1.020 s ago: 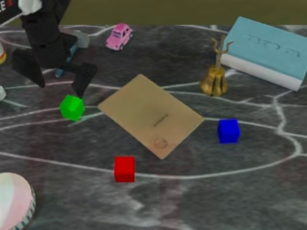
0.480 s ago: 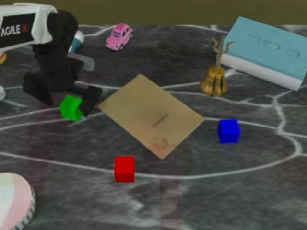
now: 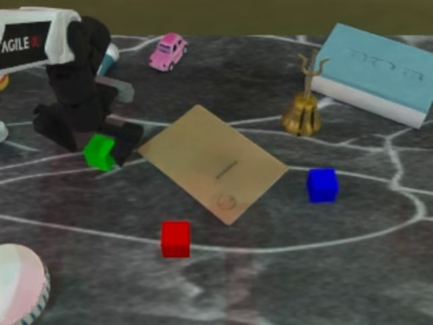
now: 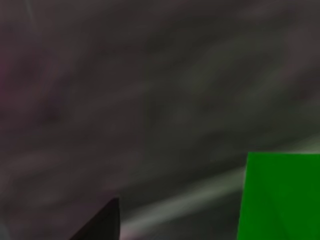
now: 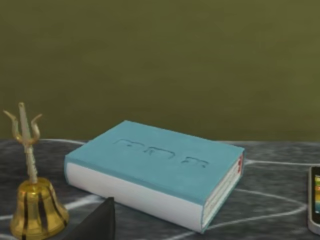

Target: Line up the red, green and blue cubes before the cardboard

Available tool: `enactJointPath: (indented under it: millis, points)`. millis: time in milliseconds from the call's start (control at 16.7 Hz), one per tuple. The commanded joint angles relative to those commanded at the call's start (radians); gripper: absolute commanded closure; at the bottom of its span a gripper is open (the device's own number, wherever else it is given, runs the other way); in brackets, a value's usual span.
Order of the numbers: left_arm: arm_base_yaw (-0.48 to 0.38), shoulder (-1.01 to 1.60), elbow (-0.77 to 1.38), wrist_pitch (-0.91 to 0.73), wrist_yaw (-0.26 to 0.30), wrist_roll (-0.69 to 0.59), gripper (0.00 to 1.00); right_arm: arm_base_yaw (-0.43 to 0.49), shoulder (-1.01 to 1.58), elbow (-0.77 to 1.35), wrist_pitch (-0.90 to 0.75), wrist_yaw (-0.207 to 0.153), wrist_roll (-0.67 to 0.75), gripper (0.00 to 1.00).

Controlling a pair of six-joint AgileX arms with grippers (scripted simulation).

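At the left side of the dark, marble-patterned counter (image 3: 284,284), the green cube (image 3: 99,151) sits just beside the left corner of the cardboard (image 3: 213,162). The left hand (image 3: 89,141) is lowered around this cube, one black finger on each side, but whether the fingers press it cannot be told. In the left wrist view the green cube (image 4: 280,195) fills one corner, with a dark fingertip (image 4: 102,225) apart from it. The cardboard lies flat and slanted at the counter's middle. The red cube (image 3: 175,238) rests in front of it, nearer the camera, and the blue cube (image 3: 322,185) rests off its right corner. Farther out are a pink toy car (image 3: 168,51), a brass bell (image 3: 302,112) and a light-blue book (image 3: 375,71). The right hand is out of the top view; its wrist camera faces the book (image 5: 155,172) and bell (image 5: 35,200).
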Motion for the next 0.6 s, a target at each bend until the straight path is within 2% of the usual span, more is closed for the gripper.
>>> enactJointPath:
  millis: [600]
  points:
    - [0.0,0.0,0.0,0.0,0.0,0.0,0.98,0.0,0.0,0.0,0.0,0.0,0.0,0.0]
